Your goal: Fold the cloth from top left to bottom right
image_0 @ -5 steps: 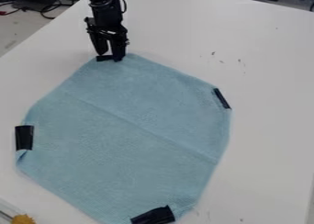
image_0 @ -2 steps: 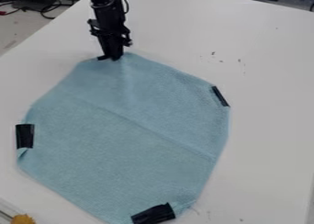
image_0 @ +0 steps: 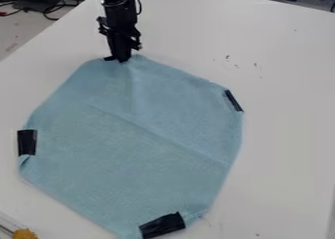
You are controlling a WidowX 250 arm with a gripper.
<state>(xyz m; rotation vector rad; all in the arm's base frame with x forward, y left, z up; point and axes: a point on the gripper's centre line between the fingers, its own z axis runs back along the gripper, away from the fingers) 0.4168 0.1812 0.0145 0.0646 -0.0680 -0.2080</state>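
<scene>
At the near left of the desk (image_0: 288,150), a yellow-orange piece (image_0: 25,234) sits beside a thin pale rod (image_0: 6,230), well apart from the cloth (image_0: 131,150). The cloth is pale blue, many-sided and mostly flat, and takes up the middle and left of the desk. A black strip (image_0: 162,225) lies across its near end. Another strip (image_0: 27,142) is at its left corner, with a small pucker in the fabric just beside it on the near side, and a narrower dark strip (image_0: 233,100) runs along its right corner. A faint crease slants across the middle toward the right side.

At the cloth's far corner hangs the gripper (image_0: 119,59), pointing down almost upright, its wrist directly above. The fingers are pressed together on a pinch of the cloth's far edge, and a soft ridge runs from their tips toward the middle of the fabric. A small dark piece (image_0: 110,58) shows at the left of the tips. The arm (image_0: 118,8) comes down over the desk from the far left.

Small dark marks (image_0: 227,57) dot the desk to the right of the gripper. Past the desk's left edge, cables (image_0: 51,12) lie loosely looped.
</scene>
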